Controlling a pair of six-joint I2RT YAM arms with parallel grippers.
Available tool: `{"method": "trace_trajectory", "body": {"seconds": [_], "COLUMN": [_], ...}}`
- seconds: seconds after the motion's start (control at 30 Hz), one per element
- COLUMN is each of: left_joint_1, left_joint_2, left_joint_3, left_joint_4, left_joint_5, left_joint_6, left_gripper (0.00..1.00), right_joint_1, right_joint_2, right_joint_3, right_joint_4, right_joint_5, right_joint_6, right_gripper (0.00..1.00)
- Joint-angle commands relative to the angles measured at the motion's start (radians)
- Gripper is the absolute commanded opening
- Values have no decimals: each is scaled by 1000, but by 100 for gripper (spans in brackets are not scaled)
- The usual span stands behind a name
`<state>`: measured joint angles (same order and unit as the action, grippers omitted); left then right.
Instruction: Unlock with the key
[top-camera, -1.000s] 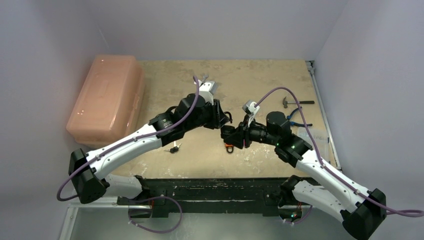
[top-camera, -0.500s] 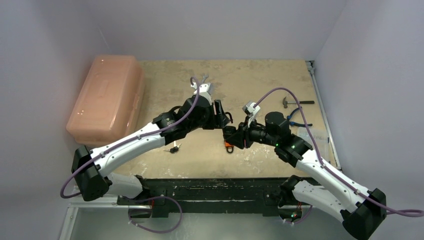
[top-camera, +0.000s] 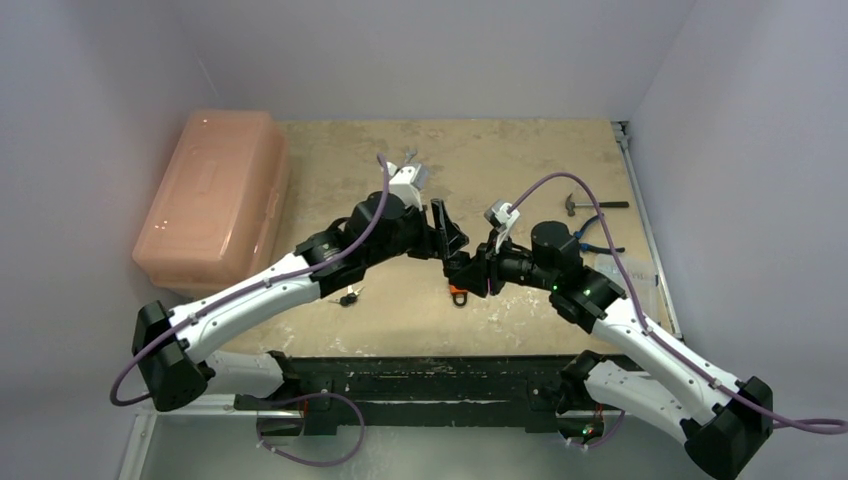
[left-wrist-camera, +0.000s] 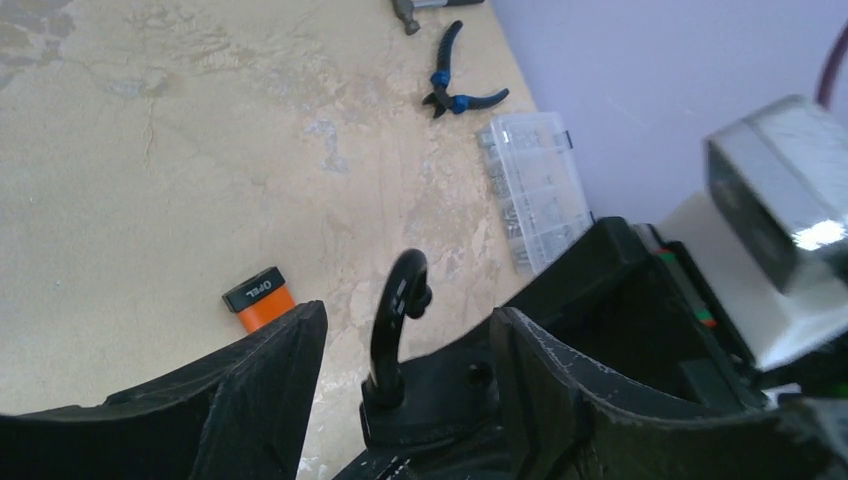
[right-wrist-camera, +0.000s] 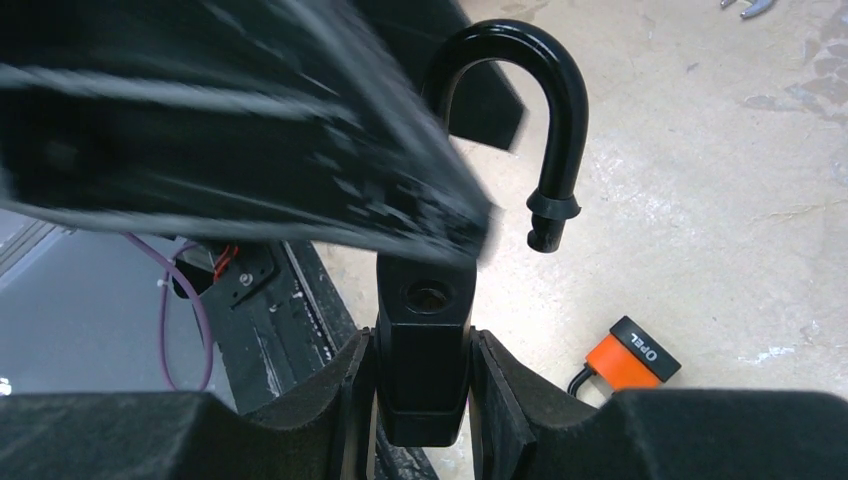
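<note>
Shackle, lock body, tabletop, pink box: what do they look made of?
Black curved shackle: likely metal, glossy black coating; bright highlights along the bend.
Black padlock body: matte black; metal or plastic casing, unclear.
Beige tabletop: mottled, veined stone look; possibly laminate.
Pink lidded box: translucent plastic, soft sheen.

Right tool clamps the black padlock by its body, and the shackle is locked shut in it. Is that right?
No. The right tool does clamp the black padlock by its body, but the shackle is open: its free end hangs clear of the empty hole, as the right wrist view shows.
</note>
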<state>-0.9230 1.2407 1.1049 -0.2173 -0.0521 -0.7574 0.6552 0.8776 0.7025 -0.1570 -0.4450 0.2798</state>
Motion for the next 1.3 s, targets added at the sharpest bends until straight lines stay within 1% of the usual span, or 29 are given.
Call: {"method": "trace_trajectory", "body": {"seconds": [0.0, 0.07, 0.33, 0.4, 0.43, 0.5, 0.6, 0.7, 0.73, 0.8, 0.87, 0.93, 0.97, 1.03, 1.1, 1.27], "left_joint_1": [2, 2, -21, -40, -47, -56, -62, -65, -65, -64, -64, -61, -60, -50, -21, 59], "left_joint_2": [73, 95, 184, 212, 226, 251, 284, 291, 279, 230, 164, 96, 49, -30, -101, -228], "left_joint_3": [74, 97, 174, 211, 234, 276, 326, 340, 332, 289, 238, 197, 167, 121, 73, -13], "left_joint_4": [7, -13, -134, -199, -257, -324, -392, -412, -388, -292, -190, -122, -81, -8, 38, 126], "left_joint_5": [-19, -64, -251, -331, -370, -421, -458, -464, -452, -395, -344, -327, -322, -270, -176, 122], "left_joint_6": [11, -3, -79, -109, -127, -163, -190, -185, -162, -87, -11, 52, 90, 139, 169, 235], "left_gripper": [63, 60, 53, 53, 53, 53, 56, 68, 73, 78, 81, 82, 83, 88, 89, 88], "right_joint_1": [0, -1, 1, 1, 1, 1, 2, 4, 4, 4, 4, 4, 4, 4, 4, 4], "right_joint_2": [-15, -17, -7, -1, 2, 7, 11, 11, 9, 6, 2, -4, -7, -11, -19, -46], "right_joint_3": [78, 77, 80, 87, 89, 95, 102, 103, 103, 100, 96, 91, 89, 89, 90, 90], "right_joint_4": [113, 112, 97, 85, 79, 69, 60, 54, 51, 49, 54, 66, 72, 82, 98, 181], "right_joint_5": [-38, -39, -14, 0, 7, 18, 32, 34, 34, 26, 5, -26, -45, -89, -138, -303], "right_joint_6": [9, 9, -15, -24, -29, -38, -45, -49, -51, -51, -47, -36, -30, -23, -14, 36], "right_gripper": [0, 0, 0, 0, 0, 0, 0, 0, 0, 0, 0, 0, 0, 0, 0, 0]}}
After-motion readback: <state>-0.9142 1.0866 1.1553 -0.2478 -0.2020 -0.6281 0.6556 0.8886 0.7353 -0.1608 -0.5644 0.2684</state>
